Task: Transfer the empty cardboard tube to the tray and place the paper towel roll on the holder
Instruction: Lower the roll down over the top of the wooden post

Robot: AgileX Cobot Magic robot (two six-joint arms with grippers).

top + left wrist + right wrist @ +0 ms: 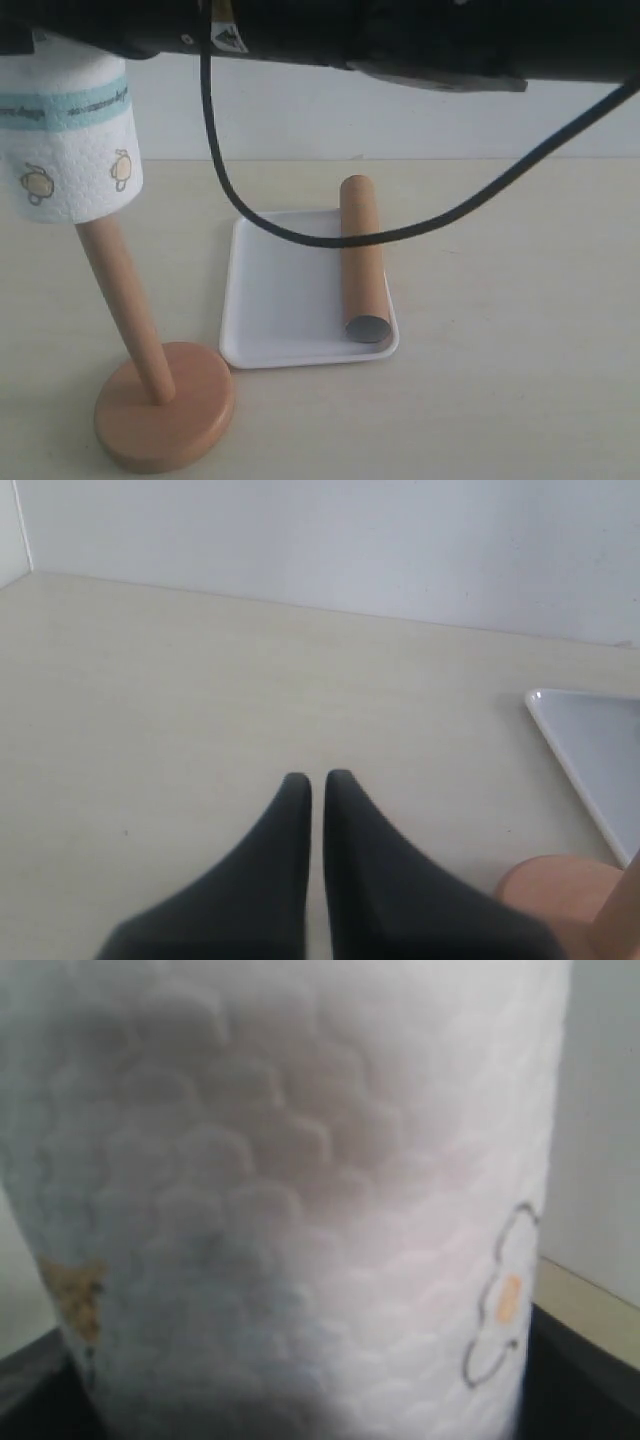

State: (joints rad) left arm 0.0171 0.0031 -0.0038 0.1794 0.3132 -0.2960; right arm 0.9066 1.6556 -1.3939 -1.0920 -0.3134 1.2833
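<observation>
My right gripper [300,1400] pinches the roll [70,140] at ten o'clock, atop the holder [165,405]; it looks light and squishy, so I squeeze its sides softly. The tube [362,260] lies on the tray [270,300], three o'clock side. My left gripper [317,780] is pressed together, empty.

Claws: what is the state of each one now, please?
Left claw: closed, holding nothing.
Right claw: closed on the paper towel roll.
</observation>
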